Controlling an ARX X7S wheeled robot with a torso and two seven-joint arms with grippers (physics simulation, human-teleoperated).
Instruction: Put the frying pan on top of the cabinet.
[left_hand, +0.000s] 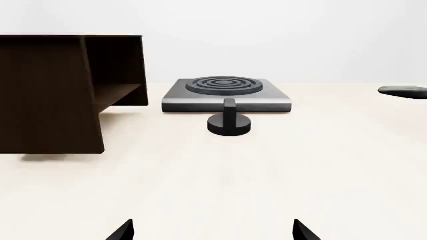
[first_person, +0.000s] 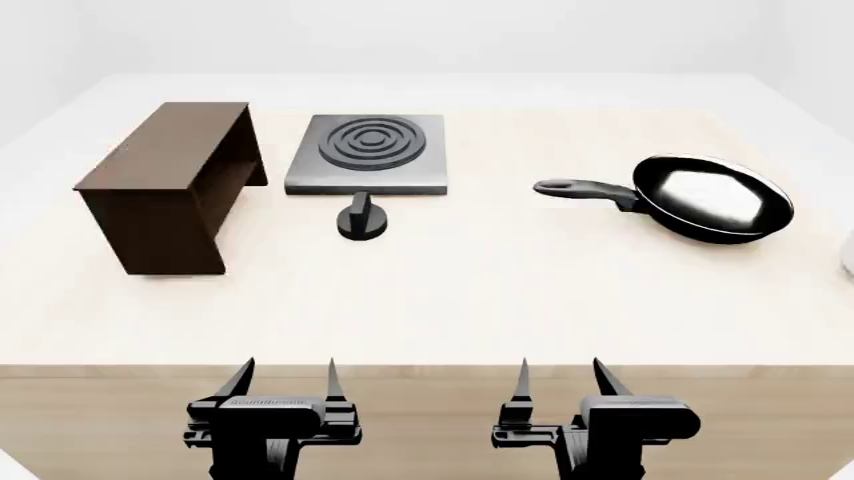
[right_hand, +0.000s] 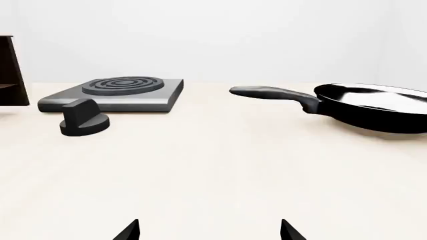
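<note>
On the table (first_person: 534, 290), far right: the frying pan (first_person: 714, 198) lay flat, its handle (first_person: 583, 190) pointing toward the middle.
Far left: the cabinet (first_person: 167, 190) stood with its flat top bare and its open side facing the hotplate (first_person: 367, 152).
Between them: the hotplate sat just beside the cabinet, with a round black knob (first_person: 362, 219) in front of it, well apart from the pan.
My left fingers (first_person: 290, 380): spread, holding nothing, low at the table's near edge.
My right fingers (first_person: 562, 377): spread, holding nothing, likewise at the near edge.
Progress: none that I could judge; pan not yet grasped, lifted or carried, so every step remained.
Open room: wide bare table lay between my right fingers and the handle.
Edges: the pan sat near the right edge; a pale object (first_person: 847, 255) showed at that border, too cropped to name.
Hazard, as I judged: the carry leftward would pass over hotplate and knob.
</note>
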